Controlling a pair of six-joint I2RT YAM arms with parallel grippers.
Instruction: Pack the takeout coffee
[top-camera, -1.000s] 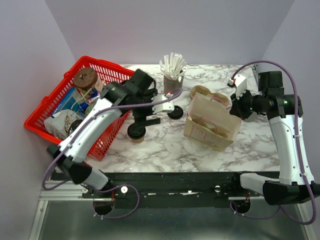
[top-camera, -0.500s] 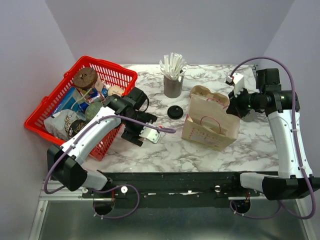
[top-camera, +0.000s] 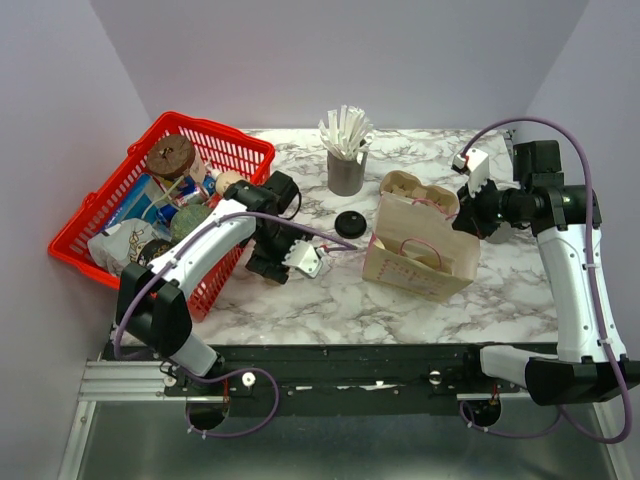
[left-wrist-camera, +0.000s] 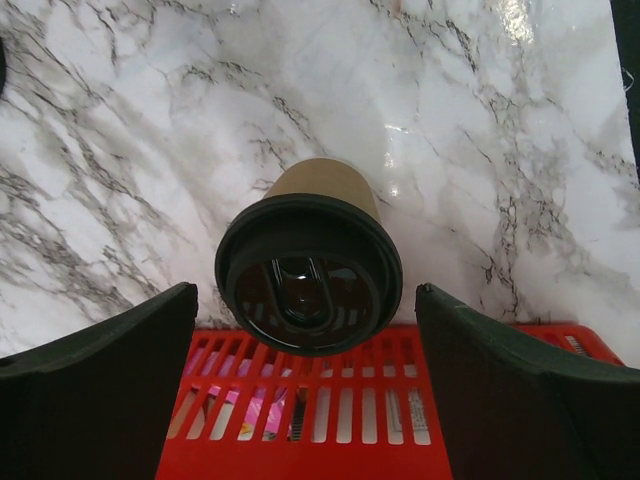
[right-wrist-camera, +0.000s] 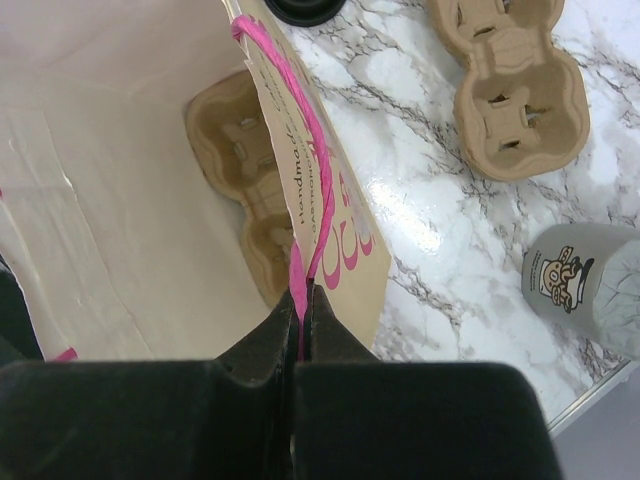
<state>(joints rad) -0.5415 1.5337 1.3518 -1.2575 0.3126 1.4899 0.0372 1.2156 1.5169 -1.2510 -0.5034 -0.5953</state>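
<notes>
My left gripper (left-wrist-camera: 305, 290) has its jaws spread wide, one finger on each side of the tan paper cup (left-wrist-camera: 325, 185), with a gap on both sides, so nothing is gripped. The cup's black lid (left-wrist-camera: 309, 275) is seated on it and faces the wrist camera. The cup sits on the marble table (top-camera: 400, 310), a short gap away from the red basket (top-camera: 215, 135), whose slatted wall fills the space below the cup in the left wrist view. From above, the gripper hides the cup, so I cannot confirm there whether it is upright.

My right gripper (right-wrist-camera: 300, 300) is clamped shut on the pink handle (right-wrist-camera: 310, 200) of the paper bag (top-camera: 415, 262), and the bag's mouth gapes. A pulp carrier (right-wrist-camera: 240, 170) lies inside the bag.

A spare black lid (top-camera: 350, 222) lies on the marble between the left gripper and the bag, near the bag's left edge. A second carrier (top-camera: 405, 185) rests just behind the bag. The grey cup of white sticks (top-camera: 346, 172) stands behind the spare lid. The basket is crowded with packets and tubs, close to my left forearm.
</notes>
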